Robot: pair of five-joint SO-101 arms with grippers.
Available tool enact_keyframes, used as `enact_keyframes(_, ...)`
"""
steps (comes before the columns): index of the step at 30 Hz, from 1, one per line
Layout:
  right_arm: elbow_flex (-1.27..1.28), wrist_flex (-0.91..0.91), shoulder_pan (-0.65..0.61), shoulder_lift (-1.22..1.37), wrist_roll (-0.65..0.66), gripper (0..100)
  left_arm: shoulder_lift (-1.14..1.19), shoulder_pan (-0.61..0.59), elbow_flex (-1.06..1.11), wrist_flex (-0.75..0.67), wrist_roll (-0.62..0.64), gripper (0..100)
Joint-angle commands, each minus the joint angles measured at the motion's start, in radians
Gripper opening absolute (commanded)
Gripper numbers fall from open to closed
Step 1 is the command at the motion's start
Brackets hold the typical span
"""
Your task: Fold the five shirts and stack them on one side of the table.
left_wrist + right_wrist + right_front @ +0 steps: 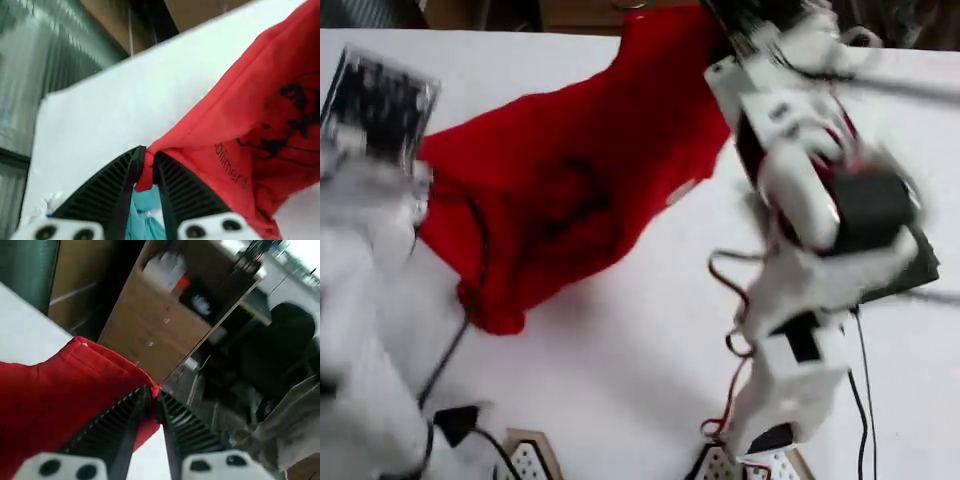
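Closest to its own wrist camera, the left pincer [148, 152] is clenched on a folded edge of the red fabric shirt with a black print [240, 130], the black ribbed fingers [175, 185] pinching the cloth between their tips. A scrap of turquoise cloth [142, 220] shows just beneath those fingers, though what it belongs to cannot be told. The right pincer [152, 390] is likewise clamped on the shirt, gripping a stitched hem corner where the red cloth ends. From above, red and black cables [730, 345] trail across the near part of the white counter [620, 400] by the arm bases. Beyond them the shirt spreads diagonally over the middle of the counter, one corner at the left arm on the left side, the opposite corner at the right arm near the far edge, and a bunched fold hanging toward the near side. A dark flat slab [920, 270] lies on the counter under the right arm, at the right edge. Farthest off, past the counter's far edge, stands a brown wooden cabinet [160, 325].
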Motion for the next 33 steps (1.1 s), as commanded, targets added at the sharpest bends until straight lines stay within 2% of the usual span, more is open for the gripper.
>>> enact_keyframes(1,-0.02,0.019,0.004,-0.15,0.002,2.0,-0.118,0.038,0.005,0.006,0.0,2)
enact_keyframes(10,-0.02,0.016,0.01,-0.346,0.005,2.0,-0.278,0.037,0.309,-0.028,-0.002,2)
enact_keyframes(13,-0.02,0.016,0.012,-0.406,0.006,2.0,-0.341,0.035,0.326,-0.046,-0.025,2)
enact_keyframes(18,-0.02,0.016,0.012,-0.496,0.089,2.0,-0.45,0.034,0.329,-0.041,-0.054,2)
enact_keyframes(24,-0.02,0.012,0.012,-0.558,0.094,2.0,-0.545,0.034,0.325,-0.077,-0.057,2)
enact_keyframes(27,-0.018,-0.067,0.019,-0.555,0.094,2.0,-0.565,0.034,0.331,-0.103,-0.057,2)
enact_keyframes(30,0.002,-0.214,0.099,-0.526,0.094,2.0,-0.565,0.034,0.355,-0.104,-0.052,2)
enact_keyframes(33,0.063,-0.334,0.128,-0.512,0.094,2.0,-0.568,0.034,0.418,-0.11,-0.052,2)
